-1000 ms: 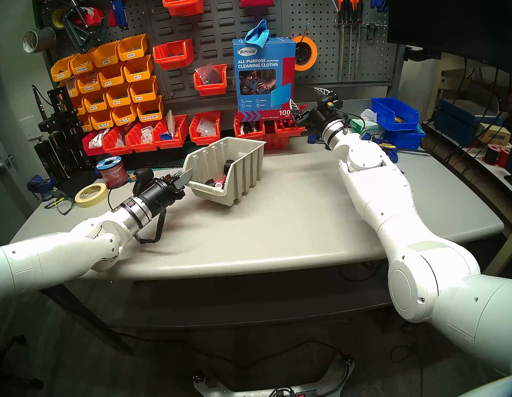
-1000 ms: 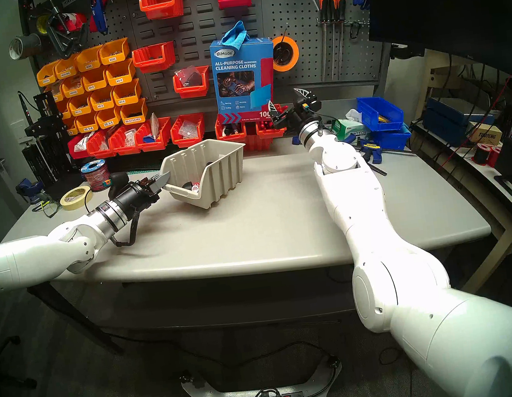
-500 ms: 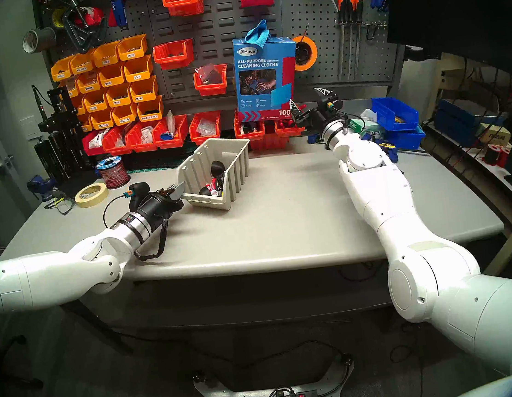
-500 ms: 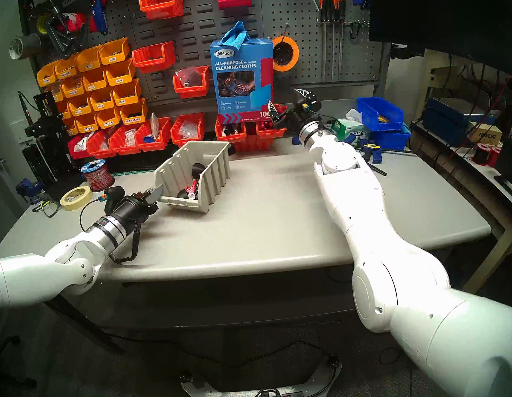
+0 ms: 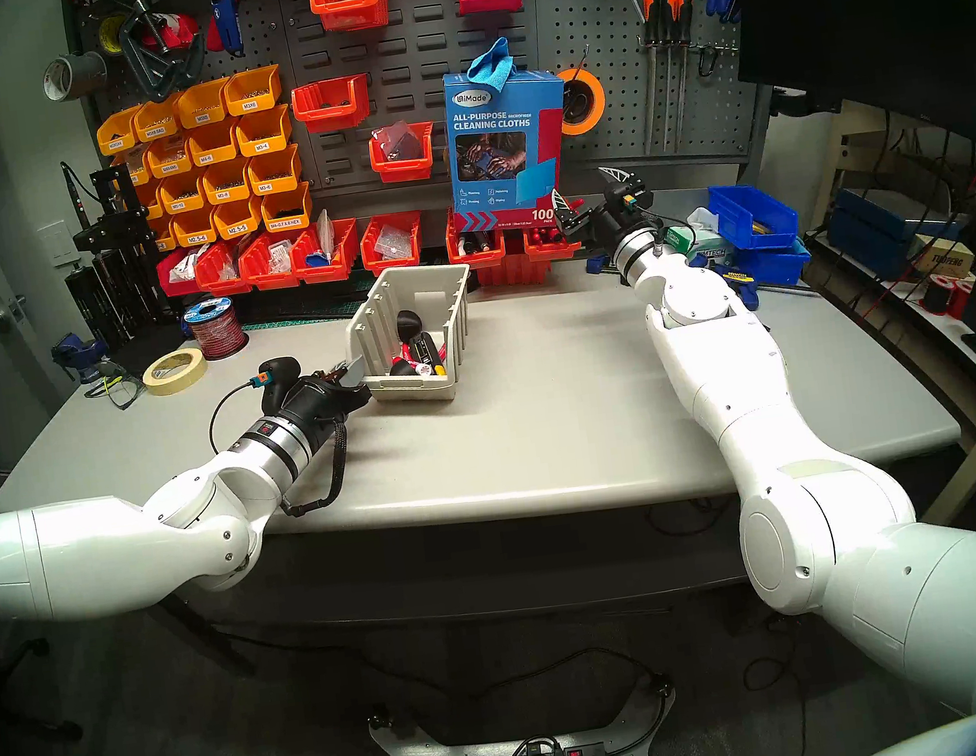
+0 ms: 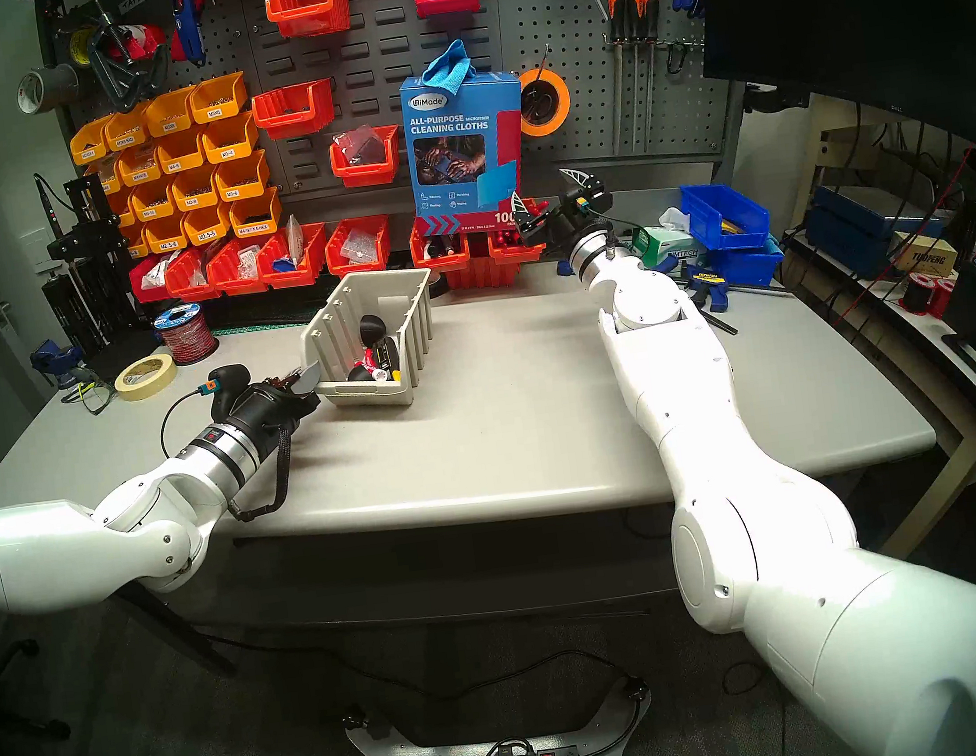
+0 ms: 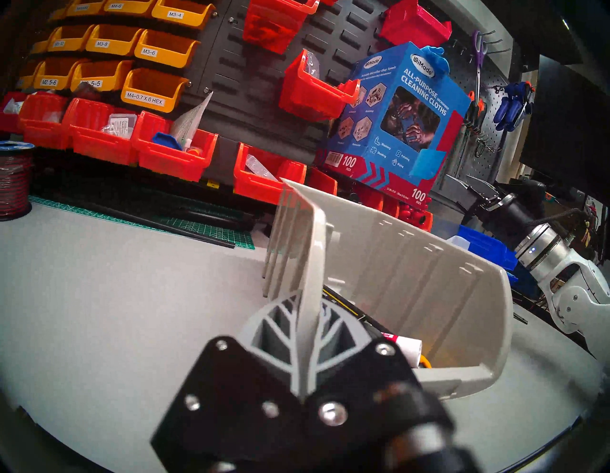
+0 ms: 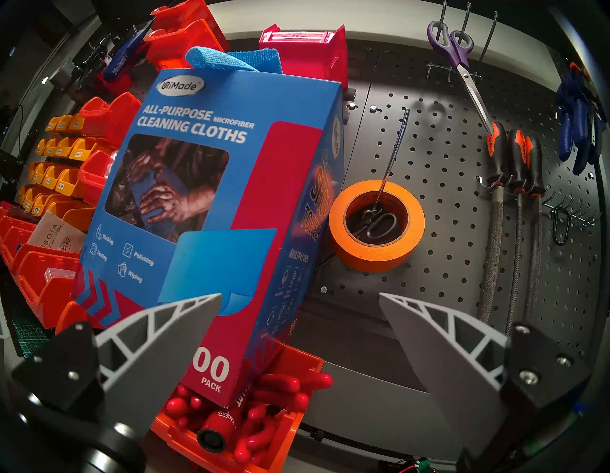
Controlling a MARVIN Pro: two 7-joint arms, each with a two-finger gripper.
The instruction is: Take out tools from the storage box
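Left gripper (image 5: 355, 371), clamped on the storage box (image 5: 444, 300) left wall, has swung it nearer, front facing us. Tools (image 5: 418, 352) still inside. Right gripper (image 5: 584, 192) apart, idle far right.

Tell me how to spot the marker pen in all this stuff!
Find the grey table, then the beige bin that the left gripper pinches by its wall. Among the black tools inside lies the marker: the only white stick with a red cap.
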